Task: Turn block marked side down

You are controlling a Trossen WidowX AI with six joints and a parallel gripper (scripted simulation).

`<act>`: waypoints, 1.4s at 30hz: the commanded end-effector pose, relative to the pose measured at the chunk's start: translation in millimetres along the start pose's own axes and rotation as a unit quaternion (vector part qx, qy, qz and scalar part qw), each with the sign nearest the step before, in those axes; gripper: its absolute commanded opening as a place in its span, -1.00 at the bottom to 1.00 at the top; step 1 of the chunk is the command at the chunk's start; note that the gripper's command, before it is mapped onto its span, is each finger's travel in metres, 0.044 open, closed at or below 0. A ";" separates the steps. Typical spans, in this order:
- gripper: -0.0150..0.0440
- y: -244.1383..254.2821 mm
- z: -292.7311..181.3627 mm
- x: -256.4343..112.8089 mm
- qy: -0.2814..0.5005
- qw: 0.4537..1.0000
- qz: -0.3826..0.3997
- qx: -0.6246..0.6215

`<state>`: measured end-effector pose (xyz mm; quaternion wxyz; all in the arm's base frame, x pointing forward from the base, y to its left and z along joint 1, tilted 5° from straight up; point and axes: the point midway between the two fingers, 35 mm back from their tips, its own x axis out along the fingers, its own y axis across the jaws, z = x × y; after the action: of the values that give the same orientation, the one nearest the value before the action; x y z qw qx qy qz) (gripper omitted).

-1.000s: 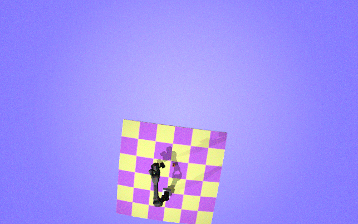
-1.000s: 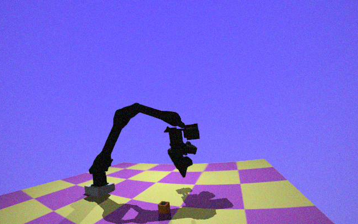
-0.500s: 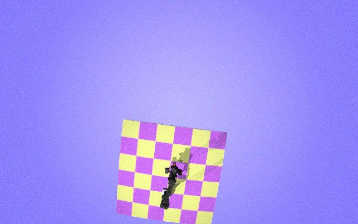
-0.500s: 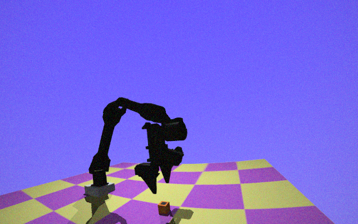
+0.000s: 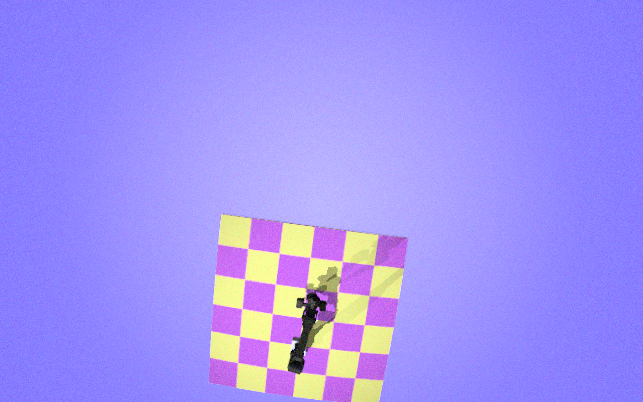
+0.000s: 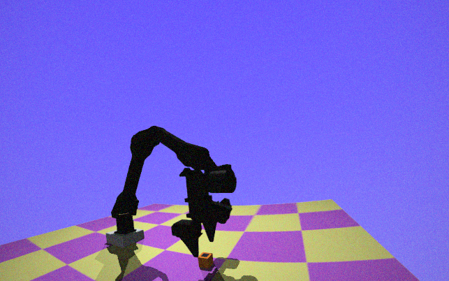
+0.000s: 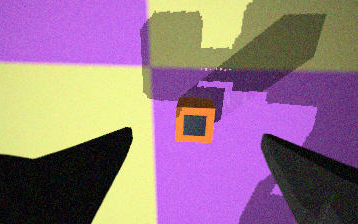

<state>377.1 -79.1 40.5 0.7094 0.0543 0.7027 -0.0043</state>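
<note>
A small orange block (image 6: pixel 205 262) (image 7: pixel 195 138) sits on the checkered table. Its dark square mark (image 6: pixel 206 255) (image 7: pixel 194 125) is on the top face. My gripper (image 6: pixel 204 249) (image 7: pixel 195 136) is open and empty, pointing down above the block. In the wrist view the block shows between the two spread fingertips, with a gap on each side, wider on the right. In the top view the arm's hand (image 5: pixel 311 303) hides the block.
The table (image 5: pixel 234 231) (image 6: pixel 331 245) has purple and yellow squares. The arm's base (image 6: pixel 125 238) stands behind and to the left of the block in the exterior view. Shadows of the arm fall around the block.
</note>
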 end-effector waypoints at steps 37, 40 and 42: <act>-0.18 -0.7 -1.5 36.5 0.005 1.000 -0.002 0.003; -0.25 -0.7 -1.5 36.5 0.005 1.000 -0.002 0.003; -0.29 -0.7 -1.5 36.5 0.005 1.000 -0.002 0.003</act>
<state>376.1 -76.7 5.1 0.7067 0.0547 0.7054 -0.0041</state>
